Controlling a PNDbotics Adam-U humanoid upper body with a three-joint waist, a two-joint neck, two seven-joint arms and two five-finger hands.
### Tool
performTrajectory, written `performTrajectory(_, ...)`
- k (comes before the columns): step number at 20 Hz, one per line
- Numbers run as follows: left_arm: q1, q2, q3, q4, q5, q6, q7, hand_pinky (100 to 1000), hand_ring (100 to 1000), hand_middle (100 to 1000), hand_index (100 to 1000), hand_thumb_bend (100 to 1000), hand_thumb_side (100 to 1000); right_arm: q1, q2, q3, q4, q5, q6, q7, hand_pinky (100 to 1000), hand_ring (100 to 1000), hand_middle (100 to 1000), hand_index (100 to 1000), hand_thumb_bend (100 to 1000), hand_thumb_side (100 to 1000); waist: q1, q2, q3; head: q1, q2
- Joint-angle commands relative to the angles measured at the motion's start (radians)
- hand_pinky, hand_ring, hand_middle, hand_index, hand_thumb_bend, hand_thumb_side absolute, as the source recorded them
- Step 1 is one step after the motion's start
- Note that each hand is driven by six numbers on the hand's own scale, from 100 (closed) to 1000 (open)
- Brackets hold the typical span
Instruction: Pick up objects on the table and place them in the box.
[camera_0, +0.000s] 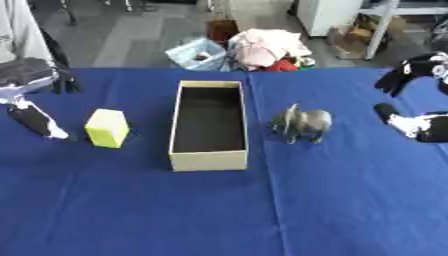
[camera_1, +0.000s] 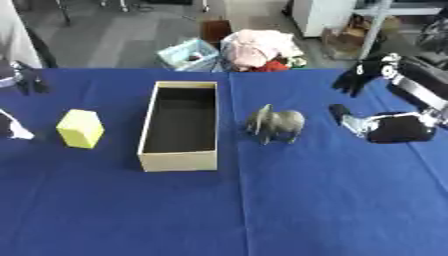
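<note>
A long, open cardboard box (camera_0: 208, 161) lies in the middle of the blue table, and its dark inside shows nothing in it. Left of it stands a yellow block (camera_0: 107, 128). On the box's right side stands a grey toy elephant (camera_0: 302, 123). My left hand (camera_0: 37, 123) hangs open at the table's left edge, apart from the block. At the right edge my right hand (camera_1: 357, 77) is open with fingers spread, a short way right of the elephant and not touching it. Neither hand holds anything.
The blue table (camera_0: 224, 210) has a wide bare front part. Beyond its far edge, on the floor, are a light blue basket (camera_0: 197, 53), a pile of pink and white cloth (camera_0: 267, 46) and a brown bag (camera_0: 222, 28).
</note>
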Motion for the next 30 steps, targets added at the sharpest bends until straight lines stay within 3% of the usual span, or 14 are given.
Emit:
performTrajectory(1,-0.049,-0.011,-0.003,0.069,-0.039,-0.029,0.002,701,634,622,759,770,240,-0.014,-0.028,-0.006,-0.01,-0.009,0.0,0.003,720,586,572,719,196,475,0.0,-0.017,-0.003,0.003,0.005)
performTrajectory(12,-0.13,-0.121,0.0,0.221,-0.138,-0.077,0.047,694,627,613,751,755,212,-0.014,-0.022,-0.003,-0.01,-0.012,0.0,0.004,720,586,572,719,181,486,-0.004,-0.019,-0.012,0.006,0.008)
performTrajectory(24,-0.153,-0.206,0.039,0.339,-0.205,-0.041,0.159,647,585,582,726,660,179,-0.011,-0.015,-0.004,-0.009,-0.016,0.002,0.004,719,584,570,718,169,493,-0.007,-0.018,-0.019,0.009,0.007)
performTrajectory(30,-0.152,-0.218,0.042,0.364,-0.225,-0.042,0.212,578,495,514,672,617,169,-0.01,-0.014,-0.004,-0.009,-0.017,0.004,0.003,718,583,569,717,162,502,-0.006,-0.015,-0.022,0.007,0.008)
